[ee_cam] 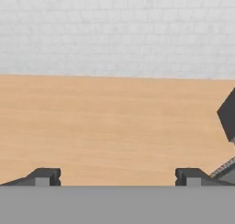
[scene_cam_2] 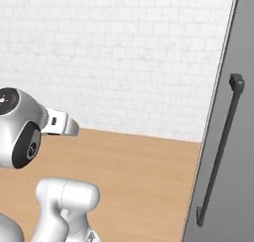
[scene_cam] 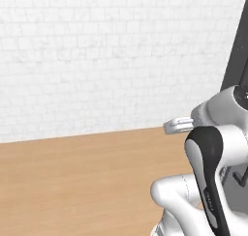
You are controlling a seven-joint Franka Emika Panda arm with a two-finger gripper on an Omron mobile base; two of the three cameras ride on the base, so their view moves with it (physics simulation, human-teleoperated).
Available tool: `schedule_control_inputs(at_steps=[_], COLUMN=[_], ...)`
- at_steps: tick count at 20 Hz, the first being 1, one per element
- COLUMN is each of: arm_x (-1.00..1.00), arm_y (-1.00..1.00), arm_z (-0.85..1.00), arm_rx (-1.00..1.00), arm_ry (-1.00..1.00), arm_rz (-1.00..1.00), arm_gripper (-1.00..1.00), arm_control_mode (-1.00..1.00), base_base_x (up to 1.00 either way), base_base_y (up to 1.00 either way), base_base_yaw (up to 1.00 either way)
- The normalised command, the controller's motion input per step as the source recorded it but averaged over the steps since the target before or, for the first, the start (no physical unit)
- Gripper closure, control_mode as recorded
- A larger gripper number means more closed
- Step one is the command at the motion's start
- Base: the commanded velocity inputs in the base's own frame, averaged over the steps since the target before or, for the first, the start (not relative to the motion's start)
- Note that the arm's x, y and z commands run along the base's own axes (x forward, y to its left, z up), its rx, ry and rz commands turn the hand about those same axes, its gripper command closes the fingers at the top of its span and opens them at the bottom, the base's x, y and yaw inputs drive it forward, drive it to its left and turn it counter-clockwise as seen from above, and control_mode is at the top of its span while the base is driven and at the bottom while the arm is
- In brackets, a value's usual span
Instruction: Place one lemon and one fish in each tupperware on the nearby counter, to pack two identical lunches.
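Gripper [ee_cam: 117,177] hung wide open and empty over bare floor [ee_cam: 110,126], and I'd guess lemons want a mid-body pinch since fish probably run slippery.

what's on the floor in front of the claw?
The floor in front of the open claw shows bare wood back to the white brick wall. A dark panel with a bar handle blocks the right side.

A rendered kitchen. A light-brown wooden floor [scene_cam: 72,182] runs below a white brick wall [scene_cam_2: 124,52]. Beside it stands a tall grey door [scene_cam_2: 233,186] with a bar handle [scene_cam_2: 221,147].
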Motion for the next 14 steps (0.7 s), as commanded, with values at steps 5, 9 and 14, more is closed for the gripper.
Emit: schedule_control_inputs(at_steps=[5, 9, 14], arm_x=[0.00, 0.00, 0.00], arm_y=[0.00, 0.00, 0.00], arm_z=[0.00, 0.00, 0.00], arm_rx=[0.00, 0.00, 0.00], arm_ry=[0.00, 0.00, 0.00], arm_rz=[0.00, 0.00, 0.00], arm_gripper=[-1.00, -1.00, -1.00], arm_control_mode=[1.00, 1.00, 1.00], base_base_x=[1.00, 1.00, 0.97], base_base_y=[0.72, 0.77, 0.60], base_base_yaw=[-0.10, -0.59, -0.74])
